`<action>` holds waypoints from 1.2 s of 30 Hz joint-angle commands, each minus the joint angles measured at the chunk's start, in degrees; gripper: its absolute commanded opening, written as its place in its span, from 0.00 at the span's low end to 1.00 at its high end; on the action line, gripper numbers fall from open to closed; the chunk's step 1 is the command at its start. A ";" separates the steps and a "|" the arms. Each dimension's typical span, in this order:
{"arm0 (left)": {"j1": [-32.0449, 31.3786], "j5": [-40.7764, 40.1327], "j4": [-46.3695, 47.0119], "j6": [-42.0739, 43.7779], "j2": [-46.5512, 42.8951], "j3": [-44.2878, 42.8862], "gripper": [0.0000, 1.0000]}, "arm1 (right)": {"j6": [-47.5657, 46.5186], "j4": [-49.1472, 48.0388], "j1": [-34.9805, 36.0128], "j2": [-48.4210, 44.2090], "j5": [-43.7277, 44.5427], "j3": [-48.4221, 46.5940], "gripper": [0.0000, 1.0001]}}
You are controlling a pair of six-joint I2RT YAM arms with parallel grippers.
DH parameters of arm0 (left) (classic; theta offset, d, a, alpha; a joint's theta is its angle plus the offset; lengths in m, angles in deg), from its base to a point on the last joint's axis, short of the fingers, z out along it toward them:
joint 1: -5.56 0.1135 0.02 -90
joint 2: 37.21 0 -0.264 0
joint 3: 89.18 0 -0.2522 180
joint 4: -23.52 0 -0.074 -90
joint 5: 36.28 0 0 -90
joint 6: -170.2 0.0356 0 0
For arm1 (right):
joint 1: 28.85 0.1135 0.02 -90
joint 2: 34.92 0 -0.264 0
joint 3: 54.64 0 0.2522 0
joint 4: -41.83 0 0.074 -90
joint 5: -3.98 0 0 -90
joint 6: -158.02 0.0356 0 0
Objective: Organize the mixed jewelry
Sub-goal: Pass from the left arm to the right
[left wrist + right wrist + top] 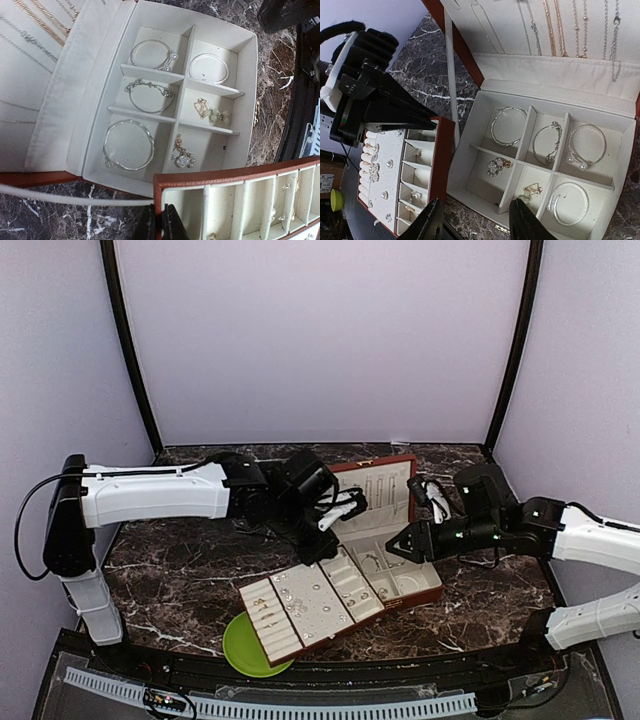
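The mixed jewelry lies sorted in cream compartments. Silvery bracelets [129,145] and small charm pieces [183,156] sit in the open reddish-brown box [378,490]. Thin chains [560,25] hang in its raised lid. Rings and studs [374,165] sit in the flat tray [330,633]. My left gripper [325,538] is shut on the tray's reddish-brown corner wall [225,176], one finger [176,224] on each side of it. My right gripper [477,222] is open and empty, hovering over the box's front edge [402,540].
A green plate [245,650] lies partly under the tray's near left end. The box's front wall [485,200] is just below my right fingers. The left arm [370,90] fills the left of the right wrist view. The table is dark marble [180,570].
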 commanded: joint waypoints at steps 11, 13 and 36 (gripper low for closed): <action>-4.08 0.05 4.77 -1.81 7.61 -7.56 0.00 | 5.79 -9.93 5.03 7.88 2.06 2.19 0.42; -4.23 0.04 5.06 -1.67 8.20 -7.82 0.00 | 6.00 -10.59 5.93 9.29 1.91 2.41 0.41; -4.24 0.43 7.85 -2.51 9.22 -5.76 0.00 | 13.13 -13.11 7.23 6.53 9.17 8.36 0.37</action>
